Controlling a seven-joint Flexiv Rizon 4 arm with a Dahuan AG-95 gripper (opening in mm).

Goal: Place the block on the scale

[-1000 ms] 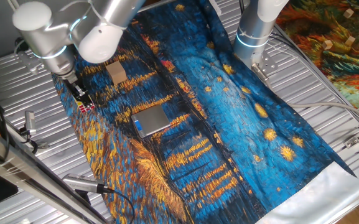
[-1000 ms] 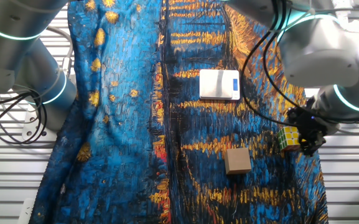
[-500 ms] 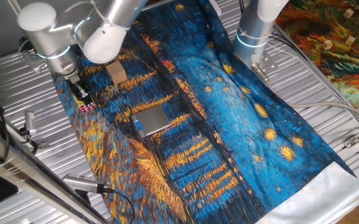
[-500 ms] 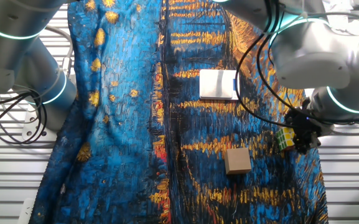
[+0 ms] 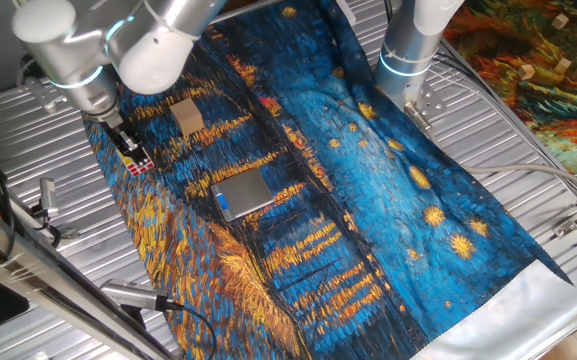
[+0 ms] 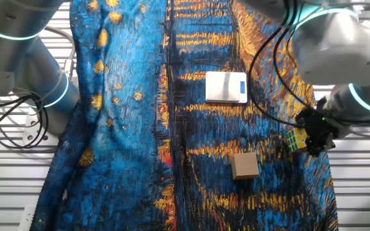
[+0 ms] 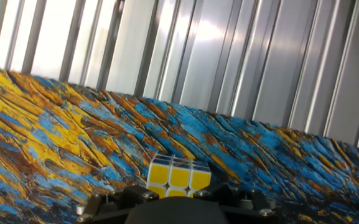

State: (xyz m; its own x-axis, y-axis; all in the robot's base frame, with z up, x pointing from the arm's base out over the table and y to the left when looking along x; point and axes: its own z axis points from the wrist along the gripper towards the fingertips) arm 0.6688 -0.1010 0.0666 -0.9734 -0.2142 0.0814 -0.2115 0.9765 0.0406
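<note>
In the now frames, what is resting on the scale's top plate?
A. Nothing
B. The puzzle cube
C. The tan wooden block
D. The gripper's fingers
A: the scale shows a bare silver plate in both fixed views; the puzzle cube is at the gripper near the cloth's edge, and the wooden block lies on the cloth apart from the scale.

The pincer (image 6: 313, 138) is a dark cluster beside the puzzle cube, and its jaws are too small to separate in either fixed view. In the hand view only the cube's top two yellow rows show above the black mount that fills the bottom edge; the fingers themselves show on either side of the cube. The scale's display (image 5: 224, 205) is too small to read.
</note>
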